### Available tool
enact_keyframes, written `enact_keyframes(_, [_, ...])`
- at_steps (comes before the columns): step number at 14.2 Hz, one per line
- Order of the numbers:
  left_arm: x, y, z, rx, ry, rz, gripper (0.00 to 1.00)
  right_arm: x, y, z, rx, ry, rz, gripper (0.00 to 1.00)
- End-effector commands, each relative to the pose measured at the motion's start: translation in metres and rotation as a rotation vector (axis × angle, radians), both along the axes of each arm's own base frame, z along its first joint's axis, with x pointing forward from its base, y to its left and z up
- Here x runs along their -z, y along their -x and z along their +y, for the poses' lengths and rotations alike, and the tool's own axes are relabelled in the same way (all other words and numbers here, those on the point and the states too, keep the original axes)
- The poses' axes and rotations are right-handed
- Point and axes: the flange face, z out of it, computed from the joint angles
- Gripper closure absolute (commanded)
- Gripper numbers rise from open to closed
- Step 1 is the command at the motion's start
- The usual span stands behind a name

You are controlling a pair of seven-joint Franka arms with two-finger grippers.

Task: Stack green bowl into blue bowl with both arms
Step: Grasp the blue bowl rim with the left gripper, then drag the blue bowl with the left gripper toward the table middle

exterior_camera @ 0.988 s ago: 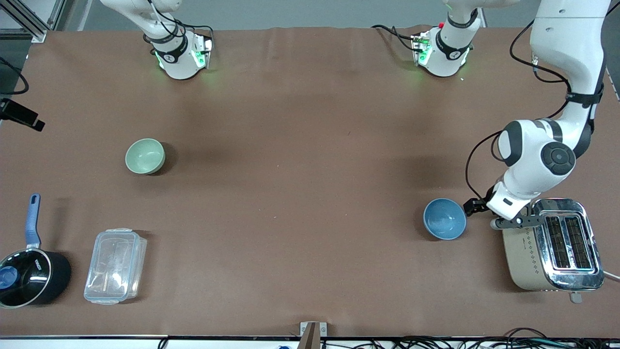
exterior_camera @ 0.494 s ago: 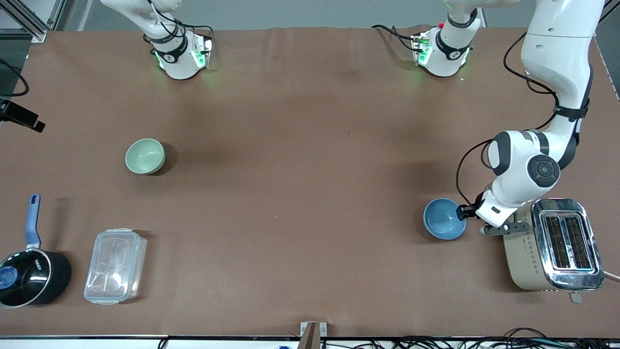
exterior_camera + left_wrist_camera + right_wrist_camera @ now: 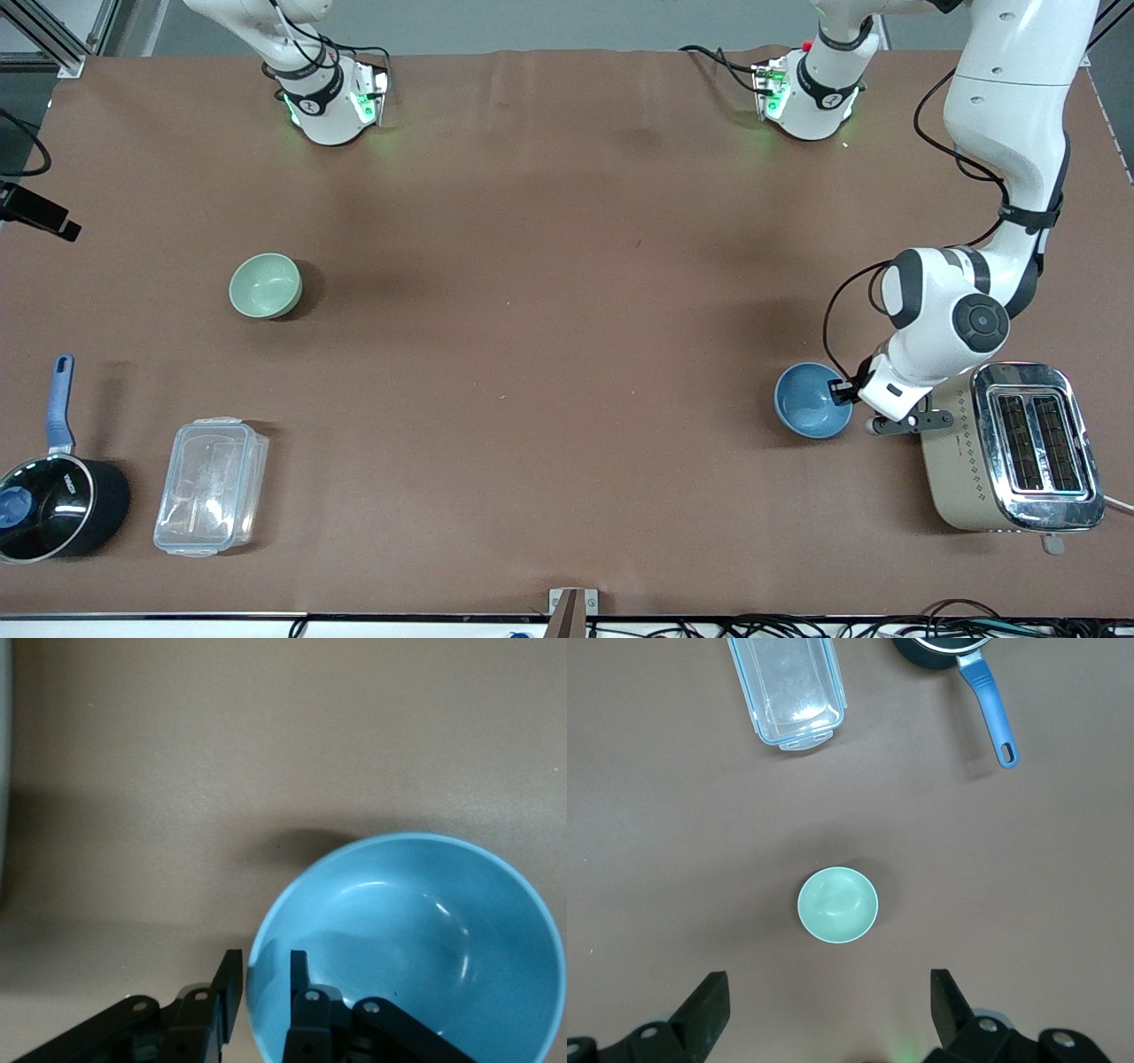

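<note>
Green bowl (image 3: 265, 285): I log it upright on the tabletop (image 3: 549, 354) toward the right arm's end, well apart from everything else, untouched.

Blue bowl (image 3: 812, 400): upright on the tabletop toward the left arm's end, just beside the toaster (image 3: 1010, 447).

Left claw (image 3: 261, 979): I see it down at the blue bowl's rim on the toaster side, fingers (image 3: 229, 988) narrow, one outside the wall and one inside. Whether they already pinch the rim I cannot tell.

Right claw (image 3: 828, 1010): held high over the green bowl, fingers spread wide, holding nothing; this arm waits.

Toaster: chrome-topped, beige-sided, at the left arm's end, nearer the front camera than the blue bowl.

Clear box (image 3: 211, 486): lidded, nearer the front camera than the green bowl.

Pan (image 3: 53, 501): black, blue handle, beside the clear box at the tabletop's edge.
</note>
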Motion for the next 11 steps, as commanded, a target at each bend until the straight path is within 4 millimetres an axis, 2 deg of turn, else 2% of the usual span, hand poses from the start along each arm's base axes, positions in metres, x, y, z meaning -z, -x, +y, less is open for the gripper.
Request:
enact_keyframes(1, [-0.004, -0.007, -0.005, -0.010, 0.016, -0.012, 0.93, 0.000, 0.003, -0.005, 0.006, -0.007, 0.008, 0.00])
enact_keyframes(3, [-0.008, -0.007, -0.018, 0.008, 0.030, -0.018, 0.99, 0.000, 0.004, -0.006, 0.009, -0.008, 0.014, 0.00])
enact_keyframes(5, [-0.020, -0.011, -0.023, 0.017, 0.035, -0.037, 1.00, 0.000, 0.004, -0.007, 0.011, -0.008, 0.016, 0.00])
enact_keyframes(9, [-0.063, -0.013, -0.062, 0.068, 0.072, -0.041, 1.00, 0.000, 0.004, -0.006, 0.011, -0.008, 0.016, 0.00])
enact_keyframes(10, [-0.069, -0.012, -0.074, 0.077, 0.082, -0.030, 1.00, 0.001, 0.004, -0.006, 0.009, -0.008, 0.017, 0.00])
enact_keyframes(11, [-0.075, -0.010, -0.095, 0.064, 0.102, -0.023, 1.00, 0.001, 0.004, -0.006, 0.011, -0.008, 0.017, 0.00])
